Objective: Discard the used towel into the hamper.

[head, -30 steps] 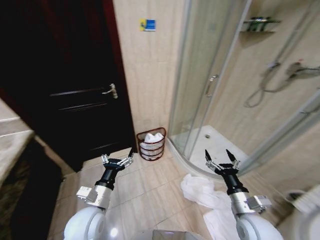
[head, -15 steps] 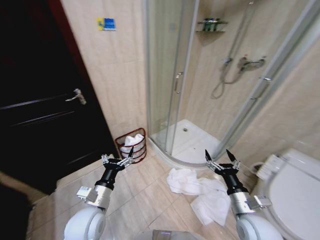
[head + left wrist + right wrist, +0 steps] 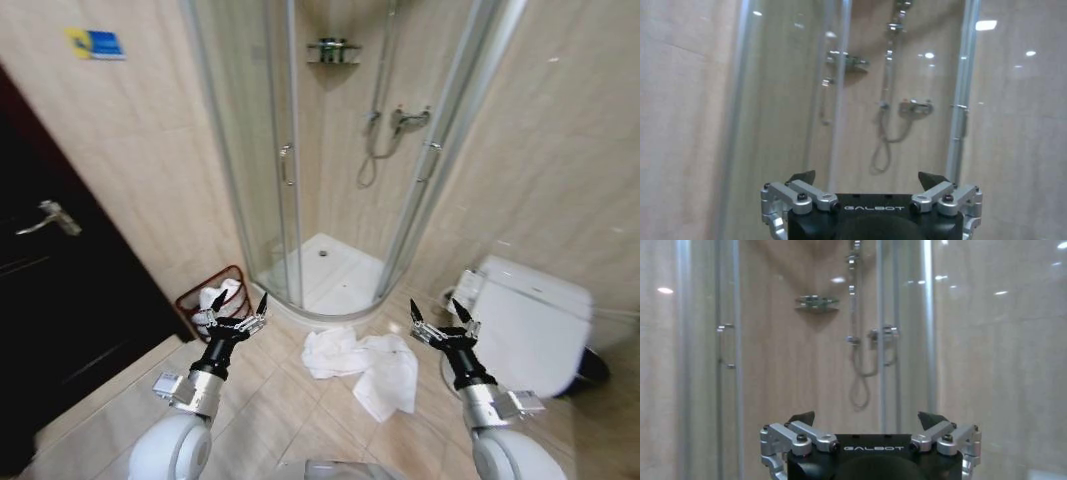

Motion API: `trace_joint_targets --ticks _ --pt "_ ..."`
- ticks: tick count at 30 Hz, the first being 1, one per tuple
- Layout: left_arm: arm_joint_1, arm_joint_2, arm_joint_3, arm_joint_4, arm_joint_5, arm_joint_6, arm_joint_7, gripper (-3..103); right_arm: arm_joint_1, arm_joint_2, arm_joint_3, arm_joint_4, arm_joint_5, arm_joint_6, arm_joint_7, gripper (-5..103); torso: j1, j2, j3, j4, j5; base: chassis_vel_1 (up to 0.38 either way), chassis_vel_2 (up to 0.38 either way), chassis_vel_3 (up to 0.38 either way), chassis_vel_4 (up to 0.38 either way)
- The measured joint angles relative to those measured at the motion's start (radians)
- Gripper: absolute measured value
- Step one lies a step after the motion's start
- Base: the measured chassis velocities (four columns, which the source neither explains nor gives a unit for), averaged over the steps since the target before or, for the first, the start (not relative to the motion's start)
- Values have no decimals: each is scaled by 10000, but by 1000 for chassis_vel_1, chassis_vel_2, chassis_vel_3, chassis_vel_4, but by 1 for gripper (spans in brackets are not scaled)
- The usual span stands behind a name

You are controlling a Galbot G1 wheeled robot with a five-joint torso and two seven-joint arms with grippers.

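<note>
A: Starting at the left, what holds anything?

B: The hamper (image 3: pixel 212 302), a dark red-brown basket of thin open ribs, stands on the floor against the tiled wall, between the dark door (image 3: pixel 50 280) and the shower enclosure (image 3: pixel 330 170). White cloth lies bunched inside it, up to about the rim.

A: And the space around it?

B: The left gripper (image 3: pixel 238 317) hangs in front of the hamper in the head view, fingers spread wide and holding nothing. Bare floor tiles (image 3: pixel 270 400) run from the door across the middle. The curved edge of the shower tray (image 3: pixel 330 290) closes off the back, and the toilet (image 3: pixel 530 320) stands at the right.

A: The towel?

B: The used towel (image 3: pixel 365 362) is white and crumpled, spread flat in loose folds on the floor just before the shower tray, between the two arms and well apart from the hamper.

A: The other arm?

B: The right gripper (image 3: pixel 443 323) is held up beside the toilet, fingers parted and empty. Both wrist views face the shower glass.
</note>
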Motion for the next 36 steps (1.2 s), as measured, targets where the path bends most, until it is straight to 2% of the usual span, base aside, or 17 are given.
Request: trace_joint_targets --ticks 9,15,36 --pt "0 0 1 0 0 0 0 100 -1 0 0 0 0 0 0 100 0 0 0 -2 0 -107 -120 -109 -95" --pt "0 0 0 0 0 0 0 100 1 0 0 0 0 0 0 100 0 0 0 4 0 0 0 0 0" --pt "0 0 1 0 0 0 0 100 1 0 0 0 0 0 0 100 -2 -3 -2 2 0 0 0 0 0"
